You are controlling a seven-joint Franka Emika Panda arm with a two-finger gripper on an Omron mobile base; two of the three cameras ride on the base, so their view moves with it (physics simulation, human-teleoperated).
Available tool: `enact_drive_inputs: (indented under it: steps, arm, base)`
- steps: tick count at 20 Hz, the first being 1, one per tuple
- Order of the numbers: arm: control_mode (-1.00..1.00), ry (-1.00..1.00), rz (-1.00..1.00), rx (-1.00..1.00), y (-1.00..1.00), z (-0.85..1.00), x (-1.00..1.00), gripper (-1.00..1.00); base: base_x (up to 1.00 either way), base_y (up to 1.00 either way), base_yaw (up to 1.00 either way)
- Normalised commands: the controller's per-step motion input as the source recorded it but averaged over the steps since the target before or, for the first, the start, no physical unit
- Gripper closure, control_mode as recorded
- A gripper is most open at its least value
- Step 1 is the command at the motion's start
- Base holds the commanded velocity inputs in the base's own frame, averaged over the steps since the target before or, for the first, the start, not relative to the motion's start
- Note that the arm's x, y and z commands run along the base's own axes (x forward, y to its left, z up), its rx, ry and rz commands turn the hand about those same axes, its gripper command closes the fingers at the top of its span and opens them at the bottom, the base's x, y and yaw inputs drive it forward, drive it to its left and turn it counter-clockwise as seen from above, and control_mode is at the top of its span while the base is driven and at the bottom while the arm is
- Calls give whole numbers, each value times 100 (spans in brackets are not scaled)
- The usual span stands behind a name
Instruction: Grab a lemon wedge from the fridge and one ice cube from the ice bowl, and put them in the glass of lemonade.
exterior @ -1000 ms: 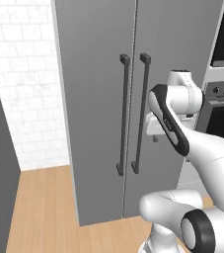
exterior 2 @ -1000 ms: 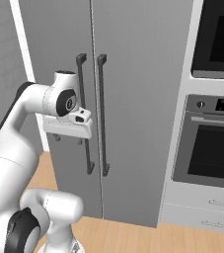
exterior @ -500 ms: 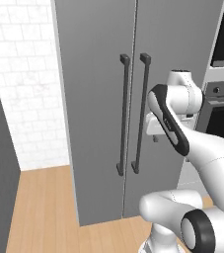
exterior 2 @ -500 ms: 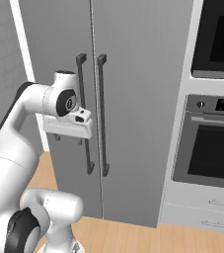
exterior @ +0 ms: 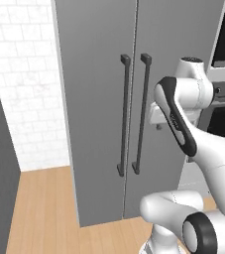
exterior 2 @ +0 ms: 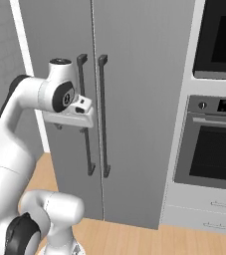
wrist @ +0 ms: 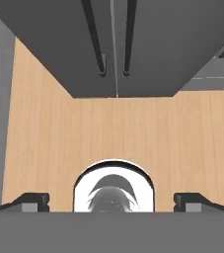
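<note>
Before the shut fridge (exterior: 99, 99), jaws spread wide, holding nothing.

no text, label or number can be read anywhere.

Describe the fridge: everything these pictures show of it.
The fridge is a tall cabinet with two flat, matte grey doors, both shut, meeting at a thin vertical seam. Two dark vertical bar handles flank that seam, close together. It stands on the wooden floor, with a white tiled wall on one side and the oven column on the other. The gripper is in front of the doors, jaws open, touching nothing; the inside is hidden.
</note>
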Motion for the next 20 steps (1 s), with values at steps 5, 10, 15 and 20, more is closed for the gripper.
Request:
enact_drive_inputs:
  steps: [5, 10, 15, 20]
  arm:
    - [-100, -18, 1, 3, -26, -15, 55, -100]
    - [-100, -2, -1, -9, 7, -35, 100, -100]
    - [-100, 0, 0, -10, 22, -13, 100, -100]
    - [-100, 0, 0, 1, -9, 14, 78, -100]
  base:
    - [0, 0, 0]
    - [0, 0, 0]
    - [0, 0, 0]
    - [0, 0, 0]
